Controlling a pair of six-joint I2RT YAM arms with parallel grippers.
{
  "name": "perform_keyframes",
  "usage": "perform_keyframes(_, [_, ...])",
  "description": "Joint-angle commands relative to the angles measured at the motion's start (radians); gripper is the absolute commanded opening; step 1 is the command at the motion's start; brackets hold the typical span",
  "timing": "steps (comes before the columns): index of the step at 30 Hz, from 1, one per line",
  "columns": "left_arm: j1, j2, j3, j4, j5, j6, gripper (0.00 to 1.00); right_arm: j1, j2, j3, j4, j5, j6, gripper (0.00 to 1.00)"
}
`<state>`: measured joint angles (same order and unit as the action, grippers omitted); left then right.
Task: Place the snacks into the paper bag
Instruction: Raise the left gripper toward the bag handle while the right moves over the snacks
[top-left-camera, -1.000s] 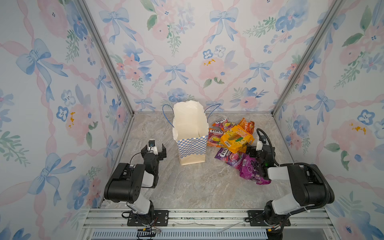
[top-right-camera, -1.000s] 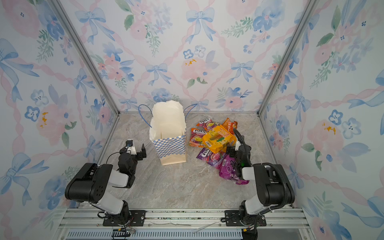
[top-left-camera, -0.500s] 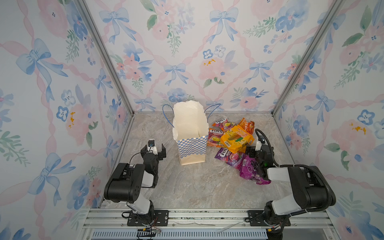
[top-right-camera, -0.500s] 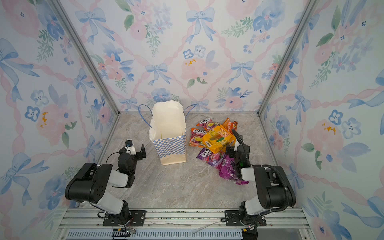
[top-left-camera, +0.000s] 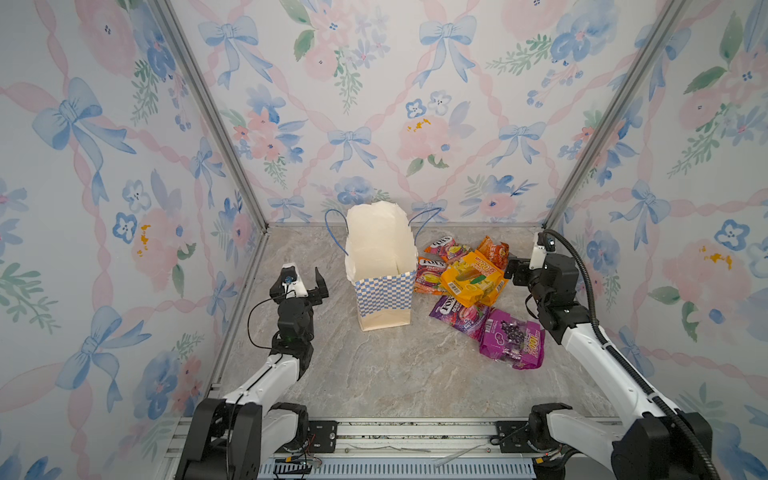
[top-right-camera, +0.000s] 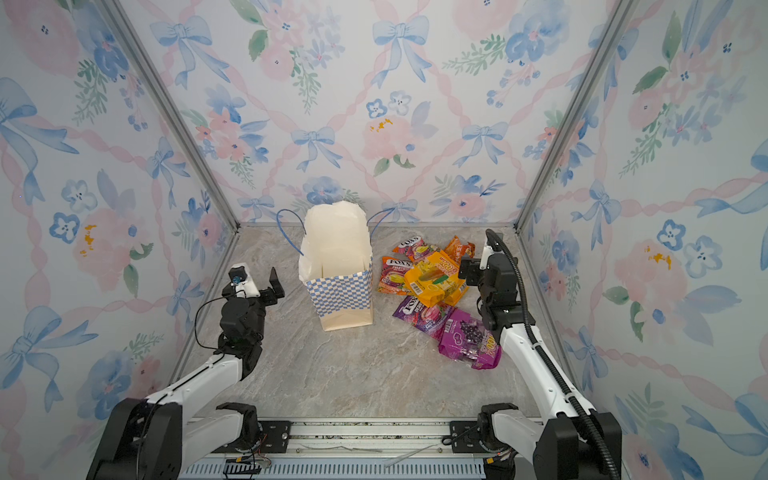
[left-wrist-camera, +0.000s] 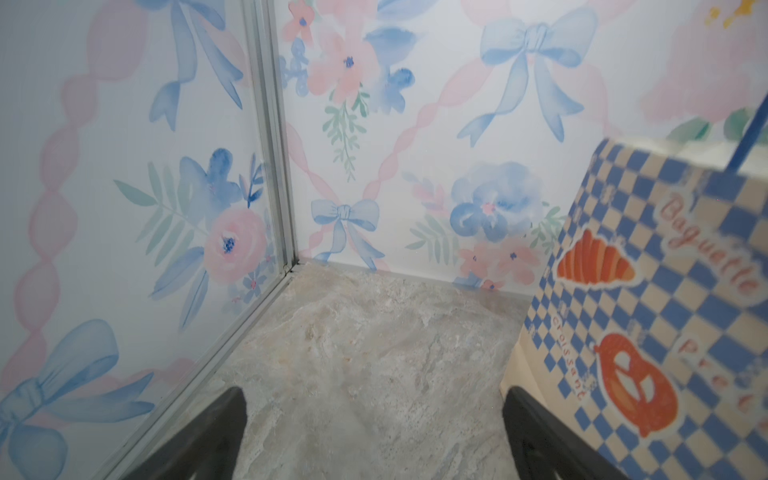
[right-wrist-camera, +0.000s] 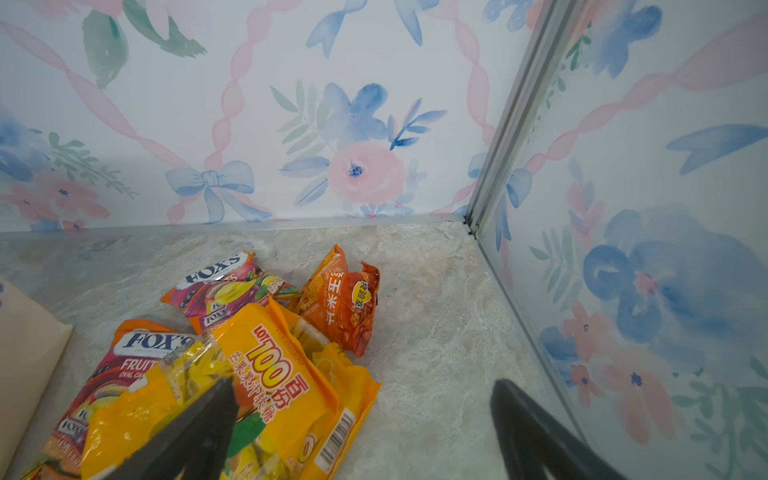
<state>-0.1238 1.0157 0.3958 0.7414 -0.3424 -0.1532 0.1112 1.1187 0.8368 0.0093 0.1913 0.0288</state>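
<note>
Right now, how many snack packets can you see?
7, right of the paper bag: FOX'S pack and orange chip bag at back; orange FOX'S pack and two stacked yellow packs mid-pile; purple FOX'S pack and magenta grape pack nearest. More may hide underneath.

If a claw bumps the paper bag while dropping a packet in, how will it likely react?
The paper bag stands tall on a small base with nothing visible inside, so it would probably tip or slide. Its thin walls look creased near the rim, so they would likely buckle.
</note>
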Motion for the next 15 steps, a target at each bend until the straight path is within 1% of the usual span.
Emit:
perform_keyframes(1, [0.0,-0.144,0.116,-0.322,0.051,-0.142,0.98,-0.005,0.005,0.061,-0.253,-0.111,0.064,0.97])
perform_keyframes(4, [-0.002,-0.247,0.175,-0.43,0.05,-0.187,0.98,0.001,0.0,0.091,-0.285,-0.188,0.118,0.96])
perform_keyframes(6, [-0.003,-0.288,0.234,-0.523,0.052,-0.219,0.98,0.009,-0.006,0.102,-0.286,-0.222,0.147,0.97])
perform_keyframes(10, [-0.004,-0.274,0.383,-0.706,0.085,-0.25,0.98,0.031,-0.017,0.13,-0.283,-0.247,0.171,0.97])
perform_keyframes(15, [-0.004,-0.218,0.479,-0.779,0.184,-0.308,0.98,0.059,-0.018,0.2,-0.347,-0.236,0.184,0.97])
